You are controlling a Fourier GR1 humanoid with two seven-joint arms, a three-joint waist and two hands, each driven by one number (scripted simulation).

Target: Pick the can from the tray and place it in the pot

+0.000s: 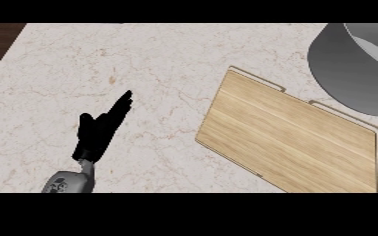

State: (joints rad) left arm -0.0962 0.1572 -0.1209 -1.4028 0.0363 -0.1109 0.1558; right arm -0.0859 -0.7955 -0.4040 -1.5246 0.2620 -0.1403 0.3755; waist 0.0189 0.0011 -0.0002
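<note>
1. Your counter (148, 55) is a pale marbled stone top filling nearly the whole head view, with a strip of dark brown surface beyond its edge at about 10 o'clock.

2. Your left hand (100, 132) sits at about 8 o'clock, coming up from the lower edge on its grey forearm (68, 182). Its fingers are straight and pressed together, pointing toward 1 o'clock, with the thumb sticking out to the side. It is released and grasps nothing; only bare counter lies around it.

3. Your right hand does not appear anywhere in this view, so you cannot tell its state from here.

4. The tray (288, 137) is a light wooden board with a thin raised rim, lying flat at about 4 o'clock, turned so its long edges run from 10 o'clock down to 4 o'clock. Its lower right part is cut off by the view's edge. The wood you can see carries nothing.

5. The pot (339, 70) is grey and round, at about 2 o'clock, cut by the right edge. Its wall stands just beside the tray's upper rim; its paler inside shows only as a sliver at the upper corner.

6. The can is not visible on the tray, on the counter, or in the sliver of pot interior, so you cannot tell where it is.

7. Your left hand is well apart from both tray and pot.
</note>
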